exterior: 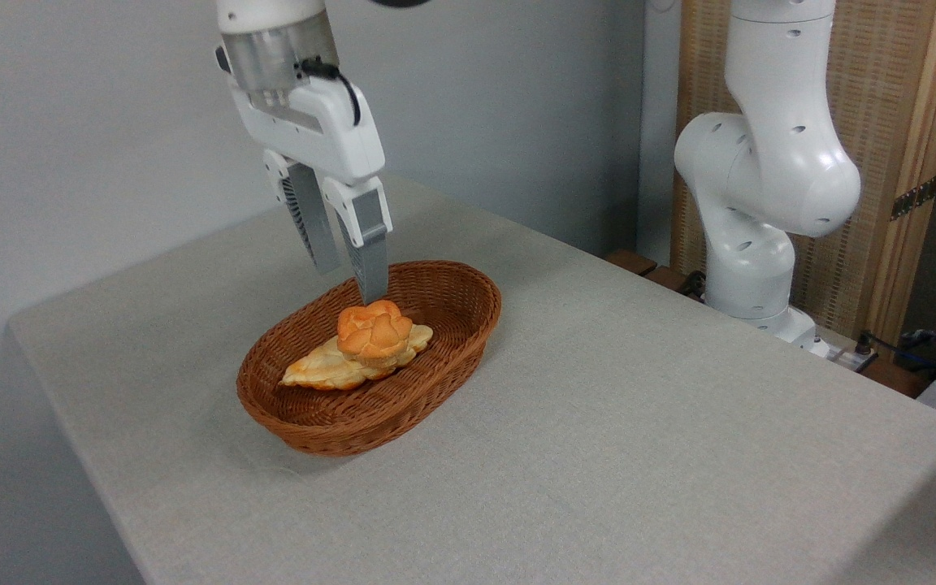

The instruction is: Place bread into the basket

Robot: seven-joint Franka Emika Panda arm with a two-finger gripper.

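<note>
Bread (374, 330) inside the basket (468, 341), resting on top of a paler braided loaf (318, 372) that lies along the basket floor. Placement looks done, by the look of it; nothing of the task visibly left but clearing the arm away. Bun small, round, orange-golden, top cracked into lobes, sitting roughly level near the basket's middle, slightly toward the far end. Appears stable where it lies, though perched on the loaf rather than on the wicker itself. Basket oval, brown, woven, low-sided, set on the grey counter (639, 422) toward its left half. Hand (350, 280) above the bun, fingers apart and empty, nearer fingertip over the bun's top; contact or a gap, cannot tell from this angle. Nothing gripped. Arm base (760, 187) at the counter's far right edge, well apart from the basket. Rest of counter bare cloth.
</note>
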